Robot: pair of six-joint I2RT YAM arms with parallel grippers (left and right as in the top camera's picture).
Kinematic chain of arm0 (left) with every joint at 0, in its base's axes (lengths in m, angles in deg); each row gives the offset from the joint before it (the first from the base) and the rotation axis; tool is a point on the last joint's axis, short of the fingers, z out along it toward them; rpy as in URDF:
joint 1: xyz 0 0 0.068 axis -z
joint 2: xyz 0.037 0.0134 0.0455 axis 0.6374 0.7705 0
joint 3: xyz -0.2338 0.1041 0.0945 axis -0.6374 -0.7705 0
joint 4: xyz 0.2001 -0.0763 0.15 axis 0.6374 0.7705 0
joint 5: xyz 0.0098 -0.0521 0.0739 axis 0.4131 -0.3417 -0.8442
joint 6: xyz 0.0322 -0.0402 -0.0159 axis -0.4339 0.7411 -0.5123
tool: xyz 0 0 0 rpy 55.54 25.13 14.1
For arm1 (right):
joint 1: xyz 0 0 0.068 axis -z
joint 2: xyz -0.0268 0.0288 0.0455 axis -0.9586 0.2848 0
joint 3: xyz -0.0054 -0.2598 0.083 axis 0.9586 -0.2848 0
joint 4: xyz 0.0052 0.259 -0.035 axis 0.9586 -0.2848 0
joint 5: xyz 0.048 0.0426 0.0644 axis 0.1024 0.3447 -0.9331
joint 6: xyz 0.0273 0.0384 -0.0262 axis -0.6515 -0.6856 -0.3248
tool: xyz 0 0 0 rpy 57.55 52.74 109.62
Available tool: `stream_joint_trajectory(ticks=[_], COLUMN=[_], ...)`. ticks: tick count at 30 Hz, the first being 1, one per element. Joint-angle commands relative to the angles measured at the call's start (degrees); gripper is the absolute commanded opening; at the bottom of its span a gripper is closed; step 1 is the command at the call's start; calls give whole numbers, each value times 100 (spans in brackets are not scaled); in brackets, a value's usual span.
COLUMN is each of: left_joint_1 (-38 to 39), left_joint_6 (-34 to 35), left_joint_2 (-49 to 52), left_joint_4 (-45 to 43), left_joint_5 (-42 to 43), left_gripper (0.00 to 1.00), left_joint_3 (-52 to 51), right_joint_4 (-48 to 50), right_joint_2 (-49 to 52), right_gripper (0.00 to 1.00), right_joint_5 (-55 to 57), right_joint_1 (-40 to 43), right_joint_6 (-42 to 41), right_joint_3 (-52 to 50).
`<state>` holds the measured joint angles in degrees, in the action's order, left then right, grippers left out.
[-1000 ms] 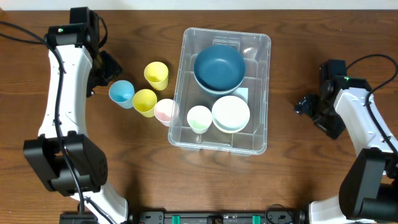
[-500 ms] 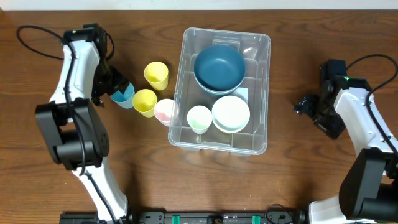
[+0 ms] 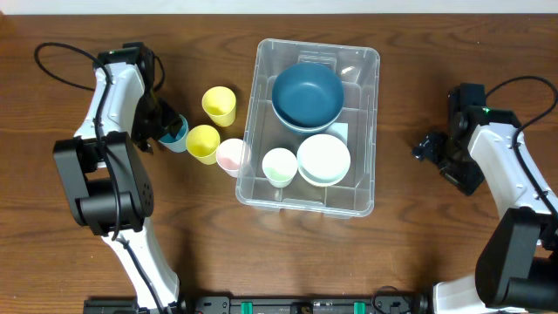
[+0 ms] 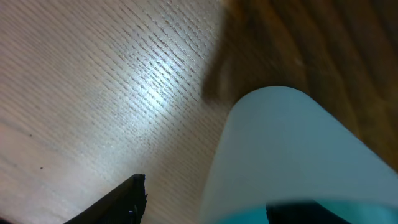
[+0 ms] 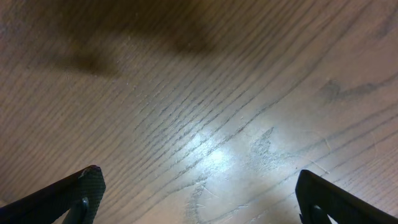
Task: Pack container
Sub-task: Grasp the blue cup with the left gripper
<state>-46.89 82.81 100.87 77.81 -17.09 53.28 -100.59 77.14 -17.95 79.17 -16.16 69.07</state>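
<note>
Currently: container, clear, long axis near-to-far, white bowl at its near end, blue bowl at its far end. Left of it, beyond pink cup and yellow cup, left gripper sits at blue cup, jaws apart, one finger clear of its wall; container lies to its right. Right of container: right gripper, jaws wide, empty.

Lit brightly and evenly from above in the overhead view, sharp throughout, with faint glints on the clear container. Showed white glare on the bench grain in the left wrist view; rendered the light blue cup soft, unfocused. Caught milder sheen in the right wrist view, blurred shadow along the top.
</note>
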Motion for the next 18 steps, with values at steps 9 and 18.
stream_joint_trajectory(ticks=[9,18], left_joint_1=[-9,-26], left_joint_6=[2,-435], left_joint_2=[42,-203], left_joint_4=[-101,66], left_joint_5=[-2,24], left_gripper=[26,6], left_joint_3=[-144,155], right_joint_4=[-4,-4], right_joint_2=[11,11], right_gripper=[99,99], right_joint_5=[46,46], right_joint_1=[24,24], right_joint_6=[-76,-76], right_joint_3=[7,7])
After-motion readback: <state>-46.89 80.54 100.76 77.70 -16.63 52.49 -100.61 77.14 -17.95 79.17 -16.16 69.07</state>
